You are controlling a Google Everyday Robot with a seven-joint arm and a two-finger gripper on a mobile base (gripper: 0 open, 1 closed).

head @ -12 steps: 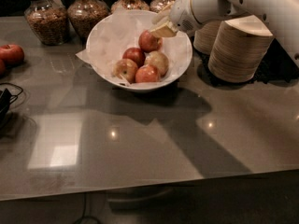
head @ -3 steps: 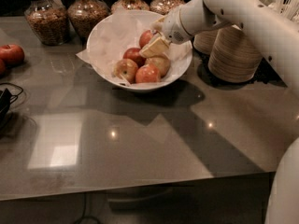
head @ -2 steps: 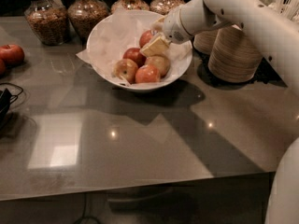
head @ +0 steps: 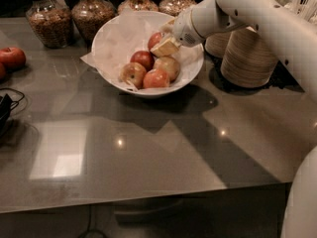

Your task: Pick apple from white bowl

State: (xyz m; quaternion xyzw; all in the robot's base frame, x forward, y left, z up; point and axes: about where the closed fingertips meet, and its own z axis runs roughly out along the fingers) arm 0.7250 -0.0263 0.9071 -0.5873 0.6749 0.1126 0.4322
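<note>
The white bowl (head: 113, 81), lined with crumpled white paper, stands at the back middle of the grey table. It holds several apples. A red apple (head: 154, 39) lies at the back of the pile. My gripper (head: 166, 46) reaches into the bowl from the right and sits right against this apple, hiding its right side. In front of it lie a smaller dark red apple (head: 143, 59), a pale yellow apple (head: 170, 66), a red-orange apple (head: 156, 79) and another apple (head: 132, 74).
Glass jars (head: 47, 21) of grain stand behind the bowl. Stacks of tan disposable bowls (head: 247, 58) stand right of it, under my arm. A loose red apple (head: 12, 58) and a black cable (head: 6, 108) lie at the left edge.
Four seconds ago my gripper was higher, at the bowl's back rim; it has come down into the bowl beside the back apple. Over the last second it has barely moved.
</note>
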